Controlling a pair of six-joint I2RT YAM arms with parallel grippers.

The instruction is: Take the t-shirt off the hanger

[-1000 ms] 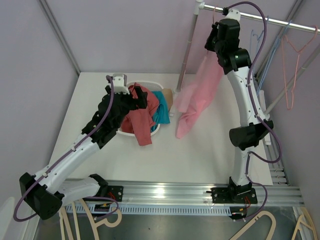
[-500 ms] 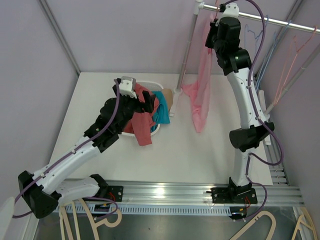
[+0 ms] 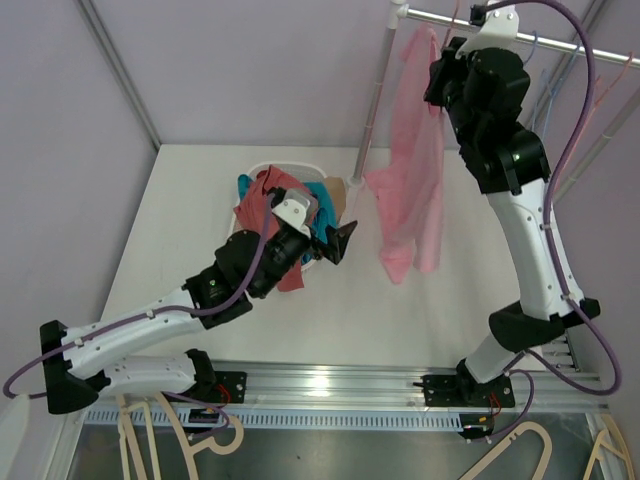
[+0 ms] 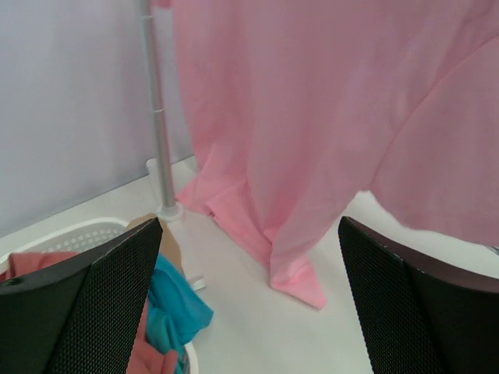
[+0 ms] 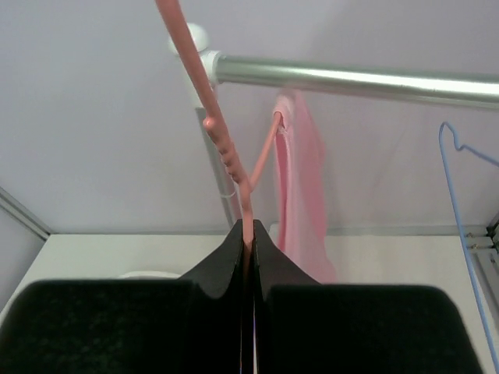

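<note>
Top external view is showing the pink t-shirt [image 3: 415,200] hanging over the far right corner of the worktop [image 3: 180,230], just right of the upright pole [image 3: 372,110]. It is draped on a pink hanger [image 5: 226,148] up at the rail [image 5: 351,78]. Its lowest corner is reaching down close to the worktop, though whether it is touching cannot be told.

The right claw [image 5: 251,234] is raised high beside the rail. In the right wrist view its fingers are pressing together on the hanger's thin pink wire, pinching it just below the rail. A side branch of that wire is running up into the shirt's neck edge. A blue hanger [image 5: 460,202] is hanging further right along the rail.

The left arm is stretching across the middle of the worktop, and the left claw [image 3: 335,240] is pointing toward the shirt from just right of the basket [image 3: 262,168]. In the left wrist view its two fingers are standing spread wide apart with nothing between them, and the shirt is filling most of the space ahead, apart from the claw.

The white basket is sitting near the far edge, left of the pole. A red garment [image 3: 270,200] is spilling over its near rim, with a teal one [image 3: 322,205] beside it on the right.
</note>
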